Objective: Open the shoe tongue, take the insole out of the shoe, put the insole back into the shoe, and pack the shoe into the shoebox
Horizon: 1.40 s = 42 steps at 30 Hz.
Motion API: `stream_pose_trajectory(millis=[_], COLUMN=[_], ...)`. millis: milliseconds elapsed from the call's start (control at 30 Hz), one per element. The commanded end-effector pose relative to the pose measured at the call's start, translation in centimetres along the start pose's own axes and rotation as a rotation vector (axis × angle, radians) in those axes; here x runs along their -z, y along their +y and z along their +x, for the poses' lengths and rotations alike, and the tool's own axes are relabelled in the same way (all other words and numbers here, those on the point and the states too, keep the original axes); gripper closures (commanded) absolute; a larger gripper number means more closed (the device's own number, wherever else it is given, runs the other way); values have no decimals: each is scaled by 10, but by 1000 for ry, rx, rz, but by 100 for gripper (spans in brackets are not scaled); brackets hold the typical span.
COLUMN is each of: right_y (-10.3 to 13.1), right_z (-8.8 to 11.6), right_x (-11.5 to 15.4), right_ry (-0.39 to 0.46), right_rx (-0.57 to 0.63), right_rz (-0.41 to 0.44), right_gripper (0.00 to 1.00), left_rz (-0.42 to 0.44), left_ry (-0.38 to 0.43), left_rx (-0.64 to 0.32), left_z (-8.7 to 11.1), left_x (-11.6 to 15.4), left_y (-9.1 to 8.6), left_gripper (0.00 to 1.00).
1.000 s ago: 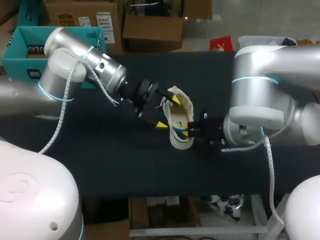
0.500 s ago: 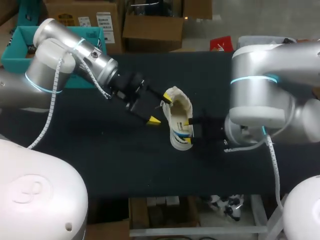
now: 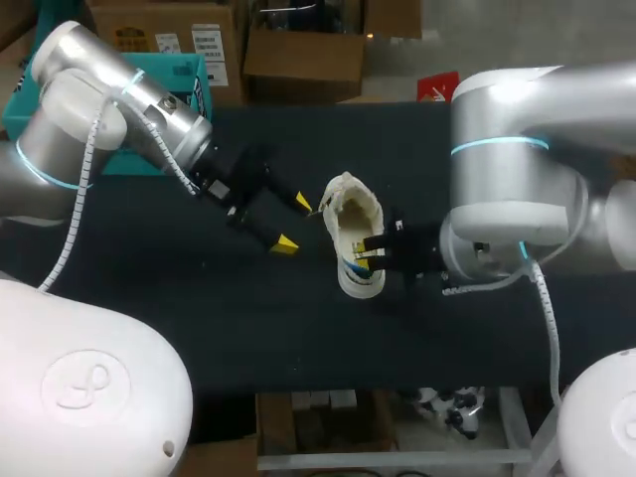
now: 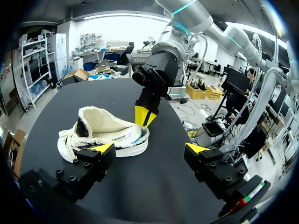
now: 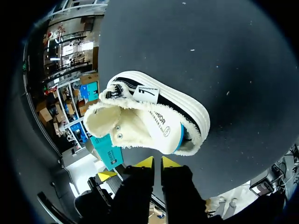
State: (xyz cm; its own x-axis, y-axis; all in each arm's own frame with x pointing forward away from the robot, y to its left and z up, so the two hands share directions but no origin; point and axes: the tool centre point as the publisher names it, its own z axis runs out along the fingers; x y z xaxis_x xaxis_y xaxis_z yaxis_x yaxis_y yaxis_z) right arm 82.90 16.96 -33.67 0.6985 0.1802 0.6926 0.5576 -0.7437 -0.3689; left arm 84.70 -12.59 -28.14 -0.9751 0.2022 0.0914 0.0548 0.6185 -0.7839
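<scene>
Right gripper [image 3: 364,250]: fingers nearly together at the shoe's side; whether they pinch anything, we can't tell.
Shoe [image 3: 356,224]: mid-table, on its sole.
Left gripper [image 3: 293,223]: wide open, empty, just beside it.
Advice: steady the shoe, pinch only the insole, lift gently.

Left tool [image 3: 294,223] spread wide — right tool [image 3: 366,248] pinched closed.

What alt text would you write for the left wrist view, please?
A cream, fleece-lined shoe stands on its sole on the black table, just ahead of the left gripper, whose yellow-tipped fingers are open. The right gripper points down at the shoe's far rim.
</scene>
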Motion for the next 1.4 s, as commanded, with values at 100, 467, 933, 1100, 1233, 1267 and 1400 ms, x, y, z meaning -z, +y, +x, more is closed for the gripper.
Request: stream_pose_trajectory(millis=[100, 467, 933, 1100, 1233, 1267, 1400], right_y=[17, 34, 39, 28, 20, 19, 21], right_z=[1, -5, -22, -14, -10, -9, -7], right_x=[-33, -52, -63, -44, -26, -22, -4], right_ry=[-104, -142, -186, -146, -111, -107, -75], right_rx=[12, 6, -17, 25, 62, 73, 109], right_rz=[68, 68, -11, 4, 17, 28, 77], right_gripper=[100, 100, 100, 100, 100, 100, 100], left_rz=[-95, -142, -160, -160, -160, -160, -160], left_ry=[-145, -235, -313, -313, -313, -313, -313], left_rx=[19, 261, 473, 473, 473, 473, 473], left_z=[14, 1, -15, -15, -15, -15, -15], left_x=[2, 14, 26, 26, 26, 26, 26], left_y=[-9, 9, 15, 15, 15, 15, 15], left_gripper=[0, 0, 0, 0, 0, 0, 0])
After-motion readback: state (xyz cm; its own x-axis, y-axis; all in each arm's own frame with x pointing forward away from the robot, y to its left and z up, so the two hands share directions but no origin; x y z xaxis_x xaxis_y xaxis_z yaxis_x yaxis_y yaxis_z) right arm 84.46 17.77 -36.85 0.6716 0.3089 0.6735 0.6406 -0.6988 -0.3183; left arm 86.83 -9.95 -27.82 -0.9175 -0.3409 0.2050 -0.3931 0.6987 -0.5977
